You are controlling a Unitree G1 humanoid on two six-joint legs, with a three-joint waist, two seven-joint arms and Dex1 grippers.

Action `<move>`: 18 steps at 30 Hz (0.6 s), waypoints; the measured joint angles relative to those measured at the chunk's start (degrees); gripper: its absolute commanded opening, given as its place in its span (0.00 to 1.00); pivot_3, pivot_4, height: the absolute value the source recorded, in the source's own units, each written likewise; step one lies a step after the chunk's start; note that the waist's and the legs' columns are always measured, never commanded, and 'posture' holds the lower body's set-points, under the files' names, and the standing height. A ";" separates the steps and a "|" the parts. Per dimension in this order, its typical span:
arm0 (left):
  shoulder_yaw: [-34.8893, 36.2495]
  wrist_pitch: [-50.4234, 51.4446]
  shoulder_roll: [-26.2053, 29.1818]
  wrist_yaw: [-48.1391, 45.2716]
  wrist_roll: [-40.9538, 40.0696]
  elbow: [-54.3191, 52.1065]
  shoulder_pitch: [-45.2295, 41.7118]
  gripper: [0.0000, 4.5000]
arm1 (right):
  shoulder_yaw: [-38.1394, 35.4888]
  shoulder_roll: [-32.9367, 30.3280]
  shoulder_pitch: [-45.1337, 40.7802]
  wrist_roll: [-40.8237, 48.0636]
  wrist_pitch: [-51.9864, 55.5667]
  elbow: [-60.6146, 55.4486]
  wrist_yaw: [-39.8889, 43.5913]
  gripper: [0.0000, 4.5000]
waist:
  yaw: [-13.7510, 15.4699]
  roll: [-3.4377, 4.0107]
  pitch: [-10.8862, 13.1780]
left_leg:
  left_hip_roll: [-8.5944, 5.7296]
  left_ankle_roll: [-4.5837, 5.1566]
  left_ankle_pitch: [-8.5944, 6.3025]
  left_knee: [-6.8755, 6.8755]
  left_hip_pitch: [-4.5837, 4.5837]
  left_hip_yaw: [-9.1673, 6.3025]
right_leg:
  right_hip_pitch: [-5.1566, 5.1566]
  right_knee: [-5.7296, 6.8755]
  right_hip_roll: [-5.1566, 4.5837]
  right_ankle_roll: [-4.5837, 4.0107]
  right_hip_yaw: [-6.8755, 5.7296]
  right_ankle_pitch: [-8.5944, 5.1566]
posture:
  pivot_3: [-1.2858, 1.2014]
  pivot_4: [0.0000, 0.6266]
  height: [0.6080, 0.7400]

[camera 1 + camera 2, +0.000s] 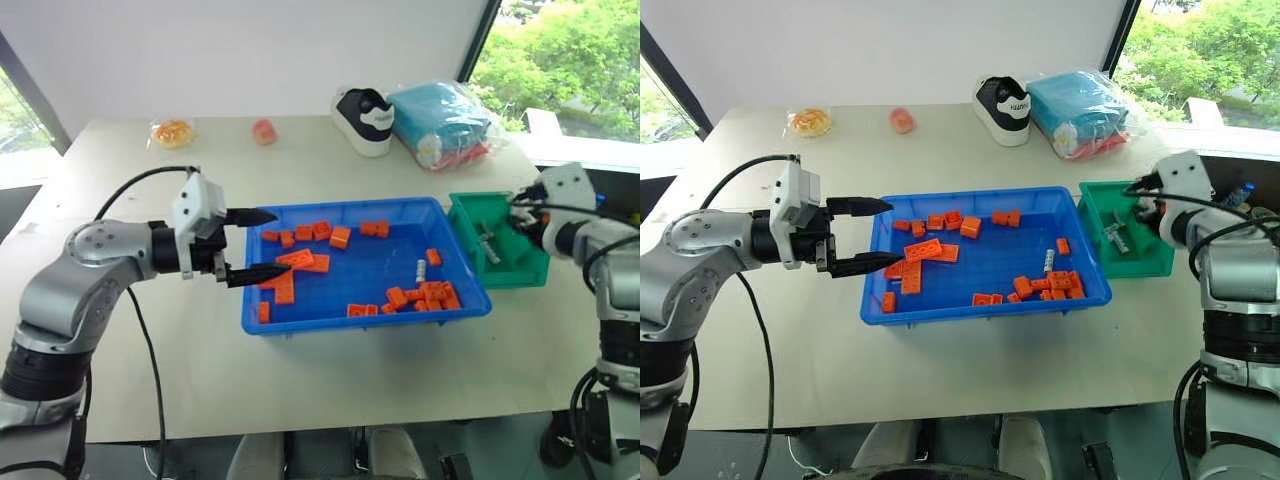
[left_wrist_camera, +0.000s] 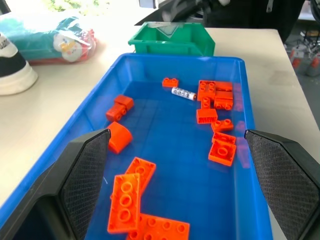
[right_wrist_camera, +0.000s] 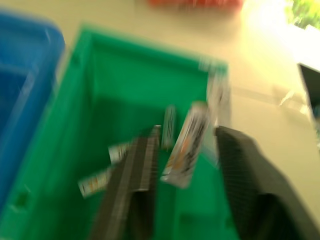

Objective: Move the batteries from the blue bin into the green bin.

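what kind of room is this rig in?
Probably an office or lab test corner, not a factory line: a plain beige table by large windows with trees outside, and stray items, a sneaker and a bagged blue bundle, beside the blue bin.

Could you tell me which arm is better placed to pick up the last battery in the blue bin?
Probably right: the battery lies at the blue bin's right end, while the left gripper hovers at the opposite end.

The left gripper is hovering with fingers spread over the blue bin's left edge. One battery is lying among orange bricks, while others are resting in the green bin.
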 measured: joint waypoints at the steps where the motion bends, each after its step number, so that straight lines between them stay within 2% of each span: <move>1: -0.21 -0.01 -0.13 -0.08 0.08 0.29 -0.14 1.00 | 0.28 -0.01 0.06 0.00 -0.54 0.26 -0.12 0.67 | -0.02 0.11 0.06 | 0.00 0.01 0.00 0.00 0.00 0.01 | -0.01 0.01 0.00 0.00 0.00 0.01 | 0.52 0.24 0.78; 4: -0.86 -0.11 -0.77 -0.19 0.14 0.74 -0.54 1.00 | 0.35 0.00 -0.50 0.40 -1.99 -0.05 -0.27 0.67 | 0.15 0.12 0.07 | 0.00 0.02 -0.01 0.01 -0.01 -0.01 | 0.00 0.00 0.01 0.04 -0.01 0.00 | 0.52 0.24 0.78; 7: -1.04 -0.16 -0.82 -0.22 0.19 0.90 -0.53 1.00 | 0.03 1.15 -1.55 3.55 0.96 -5.89 0.30 0.67 | 0.19 0.10 0.06 | 0.01 0.03 -0.01 0.02 -0.01 -0.05 | 0.02 -0.01 0.01 0.04 -0.01 -0.01 | 0.52 0.24 0.78; 10: -1.05 -0.16 -0.90 -0.14 0.18 0.87 -0.47 1.00 | 0.17 4.96 -2.00 7.62 8.05 -14.37 0.51 0.67 | 0.23 0.03 0.02 | 0.04 0.03 -0.02 0.02 0.00 -0.10 | 0.02 -0.01 0.03 0.04 -0.02 -0.01 | 0.52 0.24 0.78; 15: -1.05 -0.13 -0.88 -0.02 0.12 0.31 0.43 1.00 | -0.67 16.60 -0.35 12.02 25.93 -23.82 -3.43 0.67 | 0.51 -0.01 0.00 | -0.01 0.03 -0.02 0.06 -0.06 -0.17 | 0.04 -0.06 -0.01 -0.15 -0.02 0.09 | 0.52 0.24 0.78; 18: -0.99 -0.08 -0.74 0.03 0.11 0.04 0.82 1.00 | -1.09 18.54 1.94 11.95 32.50 -26.56 -6.77 0.67 | 0.71 0.06 0.04 | -0.06 0.03 -0.03 0.09 -0.08 -0.17 | -0.10 -0.16 -0.04 -0.21 -0.02 0.11 | 0.52 0.24 0.78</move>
